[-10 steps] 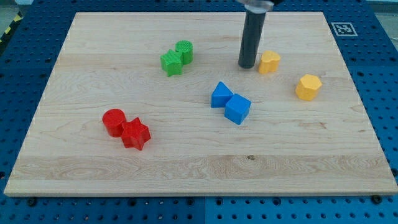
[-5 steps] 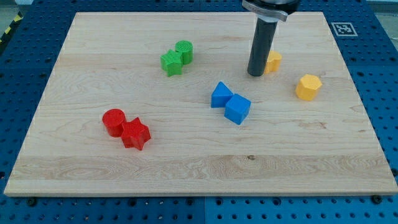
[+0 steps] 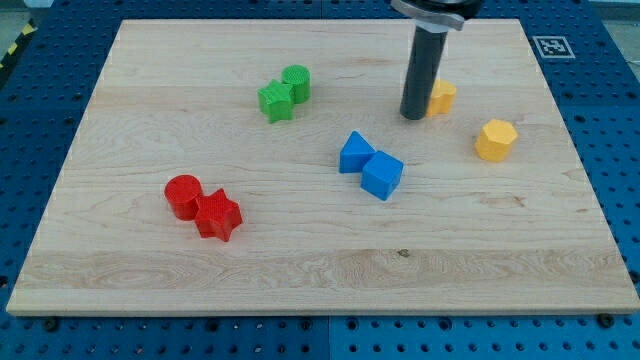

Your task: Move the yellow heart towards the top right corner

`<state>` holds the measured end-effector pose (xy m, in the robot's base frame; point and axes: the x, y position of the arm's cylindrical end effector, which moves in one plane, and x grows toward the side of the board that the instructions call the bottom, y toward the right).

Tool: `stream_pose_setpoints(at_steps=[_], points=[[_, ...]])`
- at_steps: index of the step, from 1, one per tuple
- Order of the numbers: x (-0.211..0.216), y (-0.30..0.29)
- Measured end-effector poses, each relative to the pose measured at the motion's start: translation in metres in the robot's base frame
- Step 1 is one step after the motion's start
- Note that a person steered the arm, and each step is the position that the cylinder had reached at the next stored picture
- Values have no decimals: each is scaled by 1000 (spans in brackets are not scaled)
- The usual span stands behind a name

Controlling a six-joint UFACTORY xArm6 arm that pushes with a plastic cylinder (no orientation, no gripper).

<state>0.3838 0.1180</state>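
The yellow heart lies on the wooden board in the upper right part, partly hidden by my rod. My tip rests at the heart's lower left side, touching or nearly touching it. A yellow hexagon block lies to the lower right of the heart, apart from it.
Two blue blocks sit together below my tip. A green star and green cylinder sit at the upper left. A red cylinder and red star sit at the lower left. A marker tag is at the board's top right corner.
My tip has moved right and slightly down, round to the heart's lower left side. The heart has shifted a little to the right and up.
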Motion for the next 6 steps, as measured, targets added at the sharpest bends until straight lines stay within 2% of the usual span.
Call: stream_pose_setpoints(at_steps=[3,4,6], points=[[-7,5],[12,7],[9,44]])
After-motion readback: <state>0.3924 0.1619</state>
